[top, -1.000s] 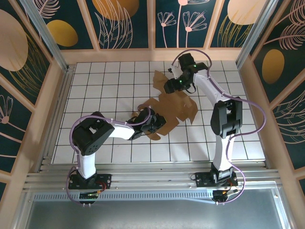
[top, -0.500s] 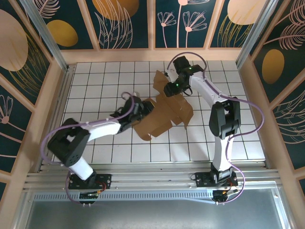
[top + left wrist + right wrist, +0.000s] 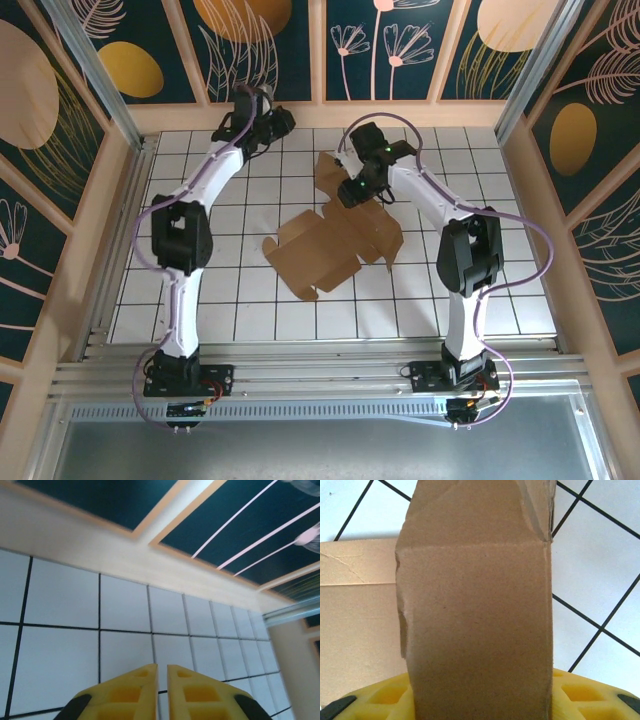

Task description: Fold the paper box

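At mid-table (image 3: 200,210) the box (image 3: 335,245) is lying mostly flat, sprawling roughly left to right, and the right gripper (image 3: 351,190) is grasping its raised far flap. By the far wall the left gripper (image 3: 282,120) is hanging clenched on nothing. The box is lying well apart to its near right, making the right arm the nearer one.

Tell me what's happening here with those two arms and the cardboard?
The right gripper is clamped on one flap of the flat brown cardboard die-cut sheet, which lies mostly unfolded on the white gridded table. The left gripper is shut on nothing, over the table's far edge.
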Motion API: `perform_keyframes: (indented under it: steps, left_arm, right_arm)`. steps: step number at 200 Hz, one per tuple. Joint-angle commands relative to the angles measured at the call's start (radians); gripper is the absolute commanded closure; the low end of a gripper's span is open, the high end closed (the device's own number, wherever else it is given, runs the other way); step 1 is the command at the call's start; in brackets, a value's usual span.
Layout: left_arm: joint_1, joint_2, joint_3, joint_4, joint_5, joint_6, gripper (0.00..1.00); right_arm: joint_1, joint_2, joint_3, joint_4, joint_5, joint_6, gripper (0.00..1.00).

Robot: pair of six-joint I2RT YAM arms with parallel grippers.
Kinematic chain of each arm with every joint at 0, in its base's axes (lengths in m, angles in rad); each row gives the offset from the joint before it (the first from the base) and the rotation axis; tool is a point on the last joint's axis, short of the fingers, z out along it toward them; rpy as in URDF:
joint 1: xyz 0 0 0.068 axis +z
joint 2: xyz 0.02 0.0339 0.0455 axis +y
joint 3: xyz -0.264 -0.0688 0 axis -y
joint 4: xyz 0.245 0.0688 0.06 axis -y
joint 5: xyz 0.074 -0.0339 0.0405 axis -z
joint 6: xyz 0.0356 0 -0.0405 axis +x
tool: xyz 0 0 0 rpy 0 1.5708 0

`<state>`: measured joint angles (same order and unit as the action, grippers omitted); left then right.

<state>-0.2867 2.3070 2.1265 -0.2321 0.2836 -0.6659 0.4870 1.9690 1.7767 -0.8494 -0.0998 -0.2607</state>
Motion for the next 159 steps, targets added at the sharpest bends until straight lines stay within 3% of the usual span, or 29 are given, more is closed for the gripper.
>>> perform_keyframes:
  steps: [1,37,90,159]
  left_arm:
    - [0.012,0.136,0.171,-0.123,0.124,0.109,0.89]
    - [0.011,0.208,0.146,0.037,0.281,0.121,0.88]
    - [-0.001,0.238,0.036,0.030,0.450,0.209,0.93]
    - [-0.067,0.239,-0.008,-0.025,0.499,0.328,0.98]
  right_arm:
    - [0.021,-0.062,0.021,0.001,0.038,-0.036,0.53]
    - [0.033,-0.065,0.034,0.004,0.056,-0.046,0.54]
    - [0.042,-0.044,0.036,0.006,0.108,-0.057,0.54]
    - [0.055,-0.013,0.048,-0.002,0.149,-0.067,0.54]
